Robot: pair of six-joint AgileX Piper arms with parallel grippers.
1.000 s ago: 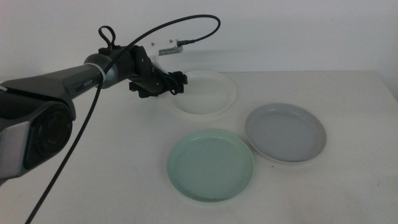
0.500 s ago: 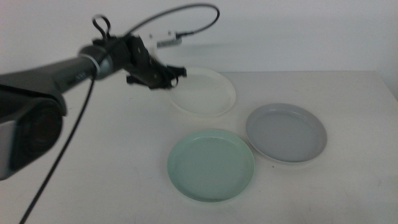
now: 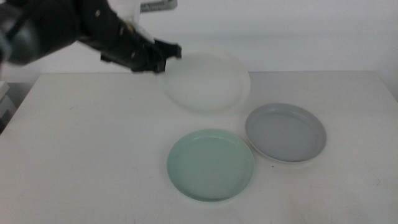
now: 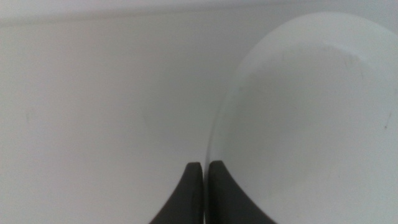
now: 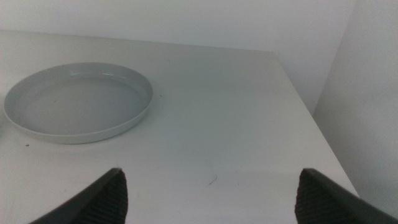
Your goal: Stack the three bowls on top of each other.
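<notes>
**Bowl one is up in my left hand**

Middle view: my left gripper (image 3: 163,59) pinches the far-left rim of the white bowl (image 3: 206,81) and holds it tilted, up off the table (image 3: 93,155) near the far wall. I think this is the first step, picking up a bowl to put on another. The green bowl (image 3: 211,164) sits in front, near the table's front edge. The grey bowl (image 3: 286,132) sits just beside it, to the right and a bit further back; their rims nearly touch. Both lie flat and empty. Next I would carry the white bowl over one of them, level it, and set it down softly in the middle. Nothing stands in the way, but a tilted bowl could slip from such a thin pinch.

Left wrist view: my two jaws are squeezed almost together on the white bowl's (image 4: 305,118) thin rim. The bare table is under it.

Right wrist view: my right gripper (image 5: 211,190) waits at the table's right side with its jaws spread wide and holding nothing. The grey bowl (image 5: 78,102) lies ahead of it, well apart from the jaws.
</notes>
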